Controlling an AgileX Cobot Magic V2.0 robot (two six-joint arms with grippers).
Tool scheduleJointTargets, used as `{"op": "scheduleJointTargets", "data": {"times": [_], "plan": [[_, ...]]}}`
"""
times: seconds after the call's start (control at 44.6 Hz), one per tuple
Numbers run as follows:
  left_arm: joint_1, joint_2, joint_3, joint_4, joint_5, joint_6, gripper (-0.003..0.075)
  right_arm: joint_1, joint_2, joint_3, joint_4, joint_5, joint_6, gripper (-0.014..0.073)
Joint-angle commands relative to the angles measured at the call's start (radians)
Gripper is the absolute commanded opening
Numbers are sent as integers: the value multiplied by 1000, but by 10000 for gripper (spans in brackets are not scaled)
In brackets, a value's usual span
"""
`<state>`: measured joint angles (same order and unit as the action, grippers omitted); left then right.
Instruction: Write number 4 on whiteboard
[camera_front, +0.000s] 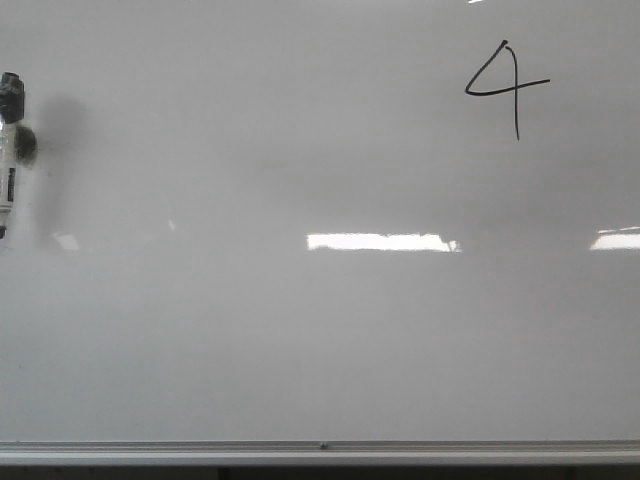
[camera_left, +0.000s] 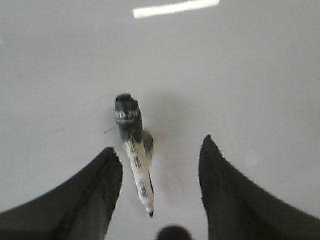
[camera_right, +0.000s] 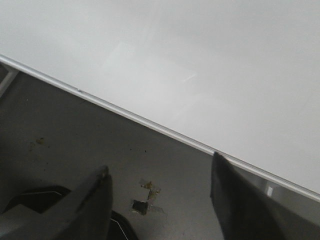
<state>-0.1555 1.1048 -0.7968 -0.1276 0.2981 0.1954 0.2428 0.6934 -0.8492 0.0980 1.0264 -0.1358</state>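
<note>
The whiteboard (camera_front: 300, 330) fills the front view, and a thin black number 4 (camera_front: 508, 88) is drawn at its upper right. A white marker (camera_front: 9, 150) with a black end rests against the board at the far left edge. In the left wrist view the marker (camera_left: 134, 150) lies on the whiteboard (camera_left: 250, 75) between the fingers of my left gripper (camera_left: 160, 147), which is open and not touching it. My right gripper (camera_right: 161, 164) is open and empty, off the whiteboard (camera_right: 200, 60), beyond its edge. Neither gripper shows in the front view.
A silver rail (camera_front: 320, 450) runs along the board's bottom edge. In the right wrist view the rail (camera_right: 150, 125) crosses diagonally, with a dark grey surface (camera_right: 100, 130) beyond it carrying a small scrap of tape (camera_right: 145, 197). Bright light reflections (camera_front: 380, 242) lie on the board.
</note>
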Motion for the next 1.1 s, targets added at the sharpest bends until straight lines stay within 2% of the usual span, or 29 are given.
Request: {"op": "scheduleJointTargets", "data": {"times": [0.0,0.09,0.336,0.516,0.763,0.807,0.875,1.009,1.054,1.077], "plan": [[-5,-84,-71,-3,152,1,356,-6,-45,-35,-27,-31,62,459],[-5,-151,-95,-3,300,1,356,-6,-89,-35,-51,9,91,458],[-5,-342,-95,19,549,1,356,-6,-226,-24,-169,148,213,458],[-5,-493,-72,21,575,-12,356,-6,-342,22,-171,140,219,458],[-5,-573,13,-2,501,-35,347,-6,-385,86,-171,126,177,451],[-5,-573,20,-18,484,-35,316,-6,-385,89,-171,126,177,422],[-5,-573,24,-36,456,-35,231,-6,-385,89,-171,120,177,321],[-5,-573,26,-51,427,-35,31,-6,-385,89,-171,100,177,50],[-5,-573,26,-51,420,-35,-21,-6,-385,89,-171,99,177,-31],[-5,-573,26,-51,420,-35,-18,-6,-385,89,-171,99,177,-63]]}}
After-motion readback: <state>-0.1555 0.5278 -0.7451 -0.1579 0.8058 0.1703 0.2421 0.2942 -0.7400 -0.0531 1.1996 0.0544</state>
